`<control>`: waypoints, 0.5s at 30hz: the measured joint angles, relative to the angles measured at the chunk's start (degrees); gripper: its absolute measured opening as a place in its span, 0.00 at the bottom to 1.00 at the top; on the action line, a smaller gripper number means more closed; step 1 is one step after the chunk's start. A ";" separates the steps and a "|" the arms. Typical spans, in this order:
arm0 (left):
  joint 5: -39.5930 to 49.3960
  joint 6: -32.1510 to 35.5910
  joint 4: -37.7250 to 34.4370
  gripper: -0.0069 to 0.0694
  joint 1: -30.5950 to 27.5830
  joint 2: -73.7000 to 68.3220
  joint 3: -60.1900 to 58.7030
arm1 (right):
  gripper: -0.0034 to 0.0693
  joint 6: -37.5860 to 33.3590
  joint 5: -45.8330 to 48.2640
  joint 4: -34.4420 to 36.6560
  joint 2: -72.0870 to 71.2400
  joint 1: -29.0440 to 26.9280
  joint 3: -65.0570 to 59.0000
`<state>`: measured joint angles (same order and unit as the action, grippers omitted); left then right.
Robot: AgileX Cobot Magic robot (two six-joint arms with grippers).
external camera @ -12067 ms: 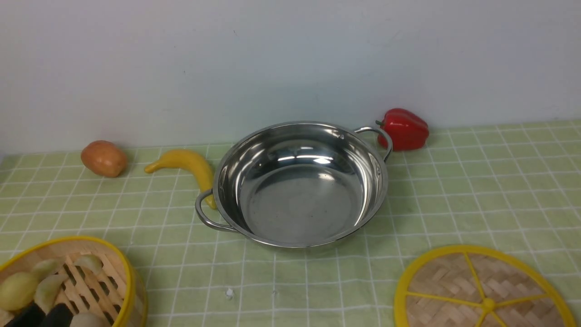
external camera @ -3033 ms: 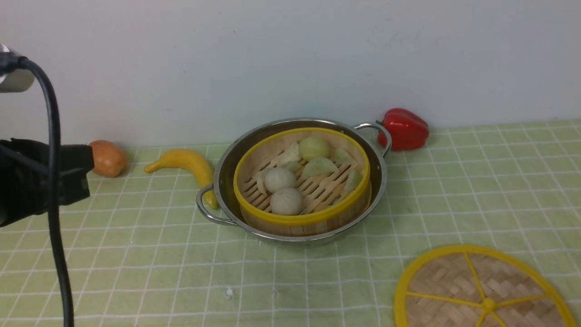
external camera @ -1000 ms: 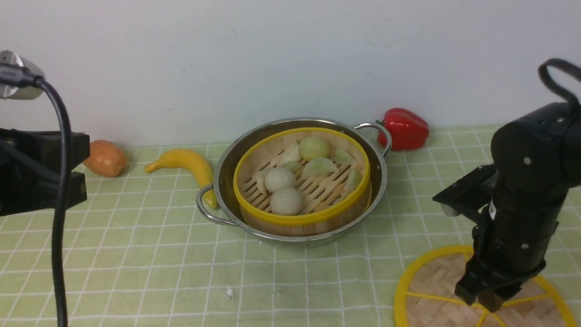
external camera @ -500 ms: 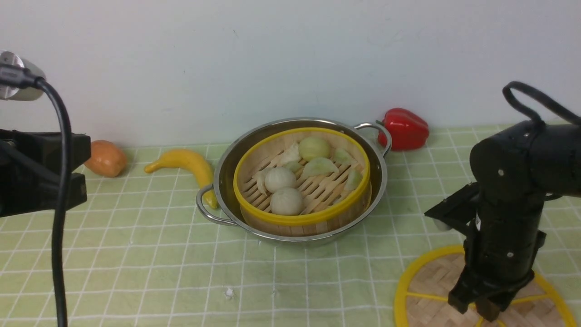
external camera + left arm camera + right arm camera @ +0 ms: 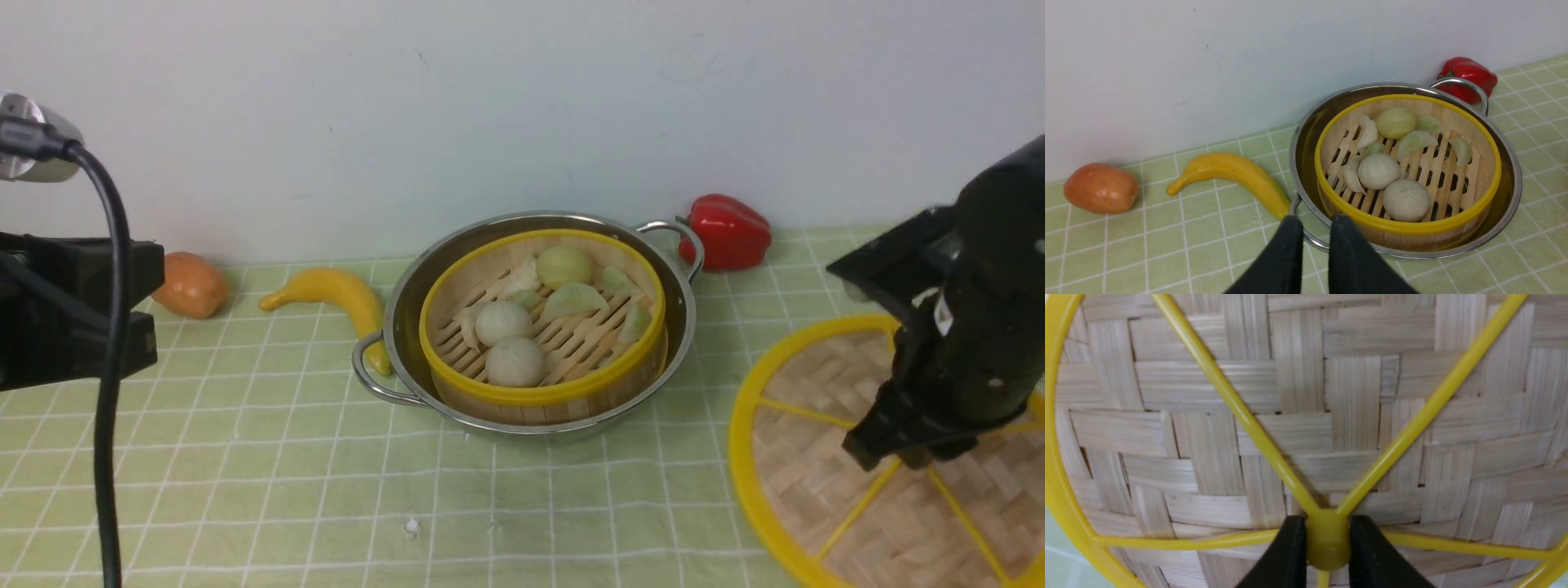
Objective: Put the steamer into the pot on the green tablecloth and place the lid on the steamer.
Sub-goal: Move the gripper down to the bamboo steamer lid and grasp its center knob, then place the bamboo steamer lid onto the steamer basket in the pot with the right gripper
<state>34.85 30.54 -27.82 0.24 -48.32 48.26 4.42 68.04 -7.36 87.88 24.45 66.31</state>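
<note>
Your right fingers (image 5: 1327, 539) are clamped on the knob of the lid (image 5: 824, 457), held above the cloth (image 5: 326, 490), right of the pot (image 5: 687, 327). Your left fingers (image 5: 1316, 241) stand slightly apart with a gap between them. The steamer (image 5: 543, 396) sits inside the pot, holding buns (image 5: 515, 362) and dumplings (image 5: 574, 300).

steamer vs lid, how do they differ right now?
The steamer is a deep basket with a slatted bottom; the lid is a flat woven disc with yellow spokes and a central knob.
The steamer sits inside the pot, while the lid is held by its knob in the right gripper.
The steamer has food in it; the lid covers nothing.
Both are round with yellow rims.
</note>
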 joint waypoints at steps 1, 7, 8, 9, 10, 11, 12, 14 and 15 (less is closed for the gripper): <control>0.00 -0.01 0.00 0.22 0.00 0.00 0.00 | 0.25 -2.47 -0.36 2.12 -0.34 0.00 1.83; 0.05 -0.01 0.00 0.22 0.00 0.00 0.00 | 0.25 -15.57 -3.54 11.65 4.02 2.86 16.95; 0.05 -0.01 0.00 0.22 0.00 0.00 0.00 | 0.25 -16.89 -3.59 11.73 6.60 4.00 21.42; 0.05 -0.01 0.00 0.22 0.00 0.00 0.00 | 0.25 -16.89 -3.59 11.73 6.60 4.00 21.42; 0.05 -0.01 0.00 0.22 0.00 0.00 0.00 | 0.25 -17.33 -3.52 11.61 8.28 4.93 24.03; 0.05 -0.01 0.00 0.22 0.00 0.00 0.00 | 0.25 -18.18 -3.07 11.11 12.43 6.32 29.23; 0.05 -0.01 0.00 0.22 0.00 0.00 0.00 | 0.25 -18.44 -2.71 10.97 13.91 6.92 31.81; 0.17 -0.01 0.00 0.23 0.00 0.00 0.00 | 0.25 -19.28 -1.44 10.43 18.92 8.14 37.92; 0.15 -0.01 0.00 0.23 0.00 0.00 0.00 | 0.25 -19.52 -0.86 10.32 21.40 8.54 40.17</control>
<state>35.01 30.53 -27.82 0.24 -48.32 48.26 -15.10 67.17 2.96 109.28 32.99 106.49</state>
